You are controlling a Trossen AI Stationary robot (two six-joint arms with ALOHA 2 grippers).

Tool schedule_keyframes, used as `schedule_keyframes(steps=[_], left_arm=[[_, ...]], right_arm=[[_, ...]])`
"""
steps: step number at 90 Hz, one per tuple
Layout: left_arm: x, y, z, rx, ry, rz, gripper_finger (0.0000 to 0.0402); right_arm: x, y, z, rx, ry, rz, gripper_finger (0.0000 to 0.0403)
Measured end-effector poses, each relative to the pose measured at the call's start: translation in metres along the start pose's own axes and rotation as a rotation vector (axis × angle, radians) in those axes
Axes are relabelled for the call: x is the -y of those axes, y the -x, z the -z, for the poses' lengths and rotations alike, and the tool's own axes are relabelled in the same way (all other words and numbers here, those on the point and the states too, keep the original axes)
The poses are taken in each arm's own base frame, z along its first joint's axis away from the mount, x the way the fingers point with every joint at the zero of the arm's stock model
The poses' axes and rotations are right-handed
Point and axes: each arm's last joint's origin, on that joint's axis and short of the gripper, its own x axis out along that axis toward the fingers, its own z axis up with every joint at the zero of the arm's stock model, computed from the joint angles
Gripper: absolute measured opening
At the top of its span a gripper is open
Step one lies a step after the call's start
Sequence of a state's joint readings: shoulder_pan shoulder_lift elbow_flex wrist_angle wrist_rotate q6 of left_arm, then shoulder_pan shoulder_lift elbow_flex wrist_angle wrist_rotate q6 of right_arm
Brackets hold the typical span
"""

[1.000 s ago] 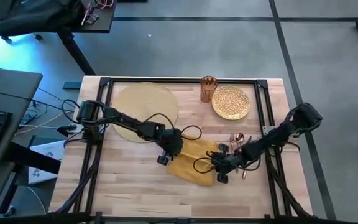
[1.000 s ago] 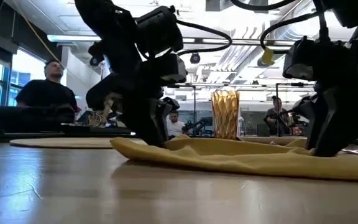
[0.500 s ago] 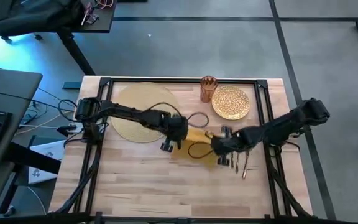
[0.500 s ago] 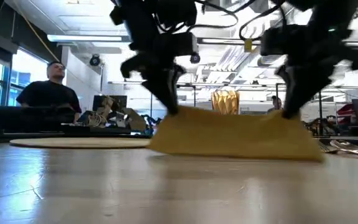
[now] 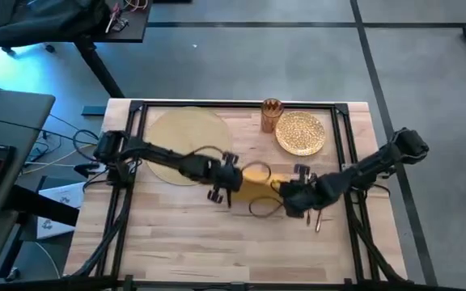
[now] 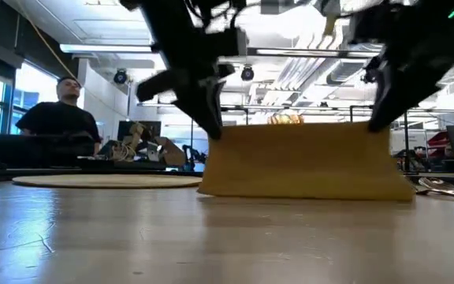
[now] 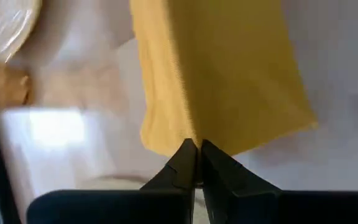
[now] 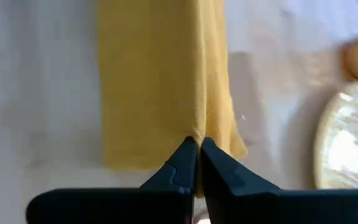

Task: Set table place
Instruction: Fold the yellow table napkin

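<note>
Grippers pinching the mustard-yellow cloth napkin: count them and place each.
2. The left gripper pinches the mustard-yellow cloth napkin at its left top corner; the right gripper pinches the right top corner, the cloth hanging between them.

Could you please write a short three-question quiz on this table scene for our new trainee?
1. True or false: both grippers are shut on the napkin.
2. Which stands beside the gold plate: A) the copper cup, B) a bowl?
3. What lies at the table's far left?

Key: 1 true: left gripper and right gripper each pinch an edge. 2 A. 3 the woven placemat.
</note>
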State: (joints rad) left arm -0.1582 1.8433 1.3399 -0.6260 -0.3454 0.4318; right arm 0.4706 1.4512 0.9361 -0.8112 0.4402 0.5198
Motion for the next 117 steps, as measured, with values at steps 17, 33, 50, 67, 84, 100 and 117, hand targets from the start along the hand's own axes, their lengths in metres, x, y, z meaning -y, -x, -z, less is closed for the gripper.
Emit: schedule_keyframes(steps=[17, 33, 50, 67, 84, 100, 117], left_arm=[[0.004, 0.046, -0.012, 0.095, -0.017, 0.065, 0.0], [-0.013, 0.038, 0.004, 0.071, 0.011, 0.09, 0.0], [-0.05, 0.007, 0.018, 0.019, 0.057, -0.084, 0.0], [-0.055, -0.001, 0.02, 0.048, 0.09, -0.166, 0.0], [0.019, -0.026, 0.033, 0.088, -0.021, 0.052, 0.0], [0.075, -0.02, 0.036, 0.082, -0.097, 0.179, 0.0007], [0.097, 0.016, 0.017, 0.104, -0.076, 0.253, 0.0038]], right_arm=[[-0.005, 0.04, -0.017, 0.059, 0.031, -0.25, 0.0], [0.017, 0.025, -0.011, 0.036, 0.088, -0.212, 0.0], [0.056, -0.006, -0.007, 0.0, 0.01, 0.104, 0.0], [0.055, -0.016, -0.006, 0.037, -0.097, 0.085, 0.0], [0.005, -0.047, 0.026, 0.145, -0.159, -0.146, 0.0], [-0.019, -0.06, 0.043, 0.076, -0.242, -0.292, 0.0014], [-0.027, -0.043, 0.024, 0.082, -0.261, -0.451, 0.011]])
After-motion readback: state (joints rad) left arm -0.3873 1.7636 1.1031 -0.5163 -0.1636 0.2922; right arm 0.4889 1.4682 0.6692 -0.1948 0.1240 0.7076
